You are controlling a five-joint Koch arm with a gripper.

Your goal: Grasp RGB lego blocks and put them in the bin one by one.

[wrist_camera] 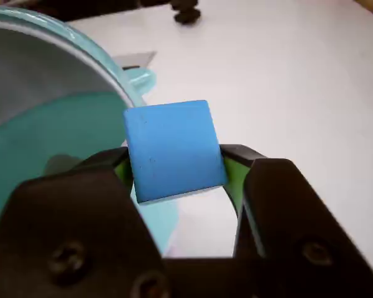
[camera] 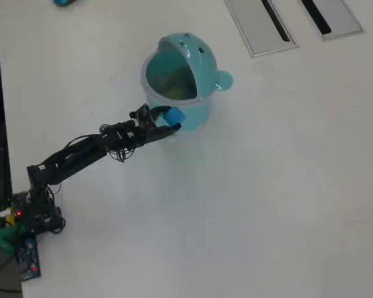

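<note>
A blue lego block (wrist_camera: 173, 149) is clamped between the green pads of my gripper (wrist_camera: 174, 167), which is shut on it. In the overhead view the gripper (camera: 168, 120) holds the blue block (camera: 174, 116) right beside the near side of the teal bin (camera: 196, 53), just below its open mouth. In the wrist view the bin (wrist_camera: 56, 124) fills the left side, its opening facing me. Its side knob (camera: 224, 80) sticks out to the right in the overhead view. No red or yellow-green block shows on the table.
Two flat grey panels with black slots (camera: 261, 25) lie at the top right of the overhead view. The arm's base with its electronics (camera: 22, 233) sits at the lower left. A small dark object (wrist_camera: 186, 13) lies far off on the white table (camera: 267, 186).
</note>
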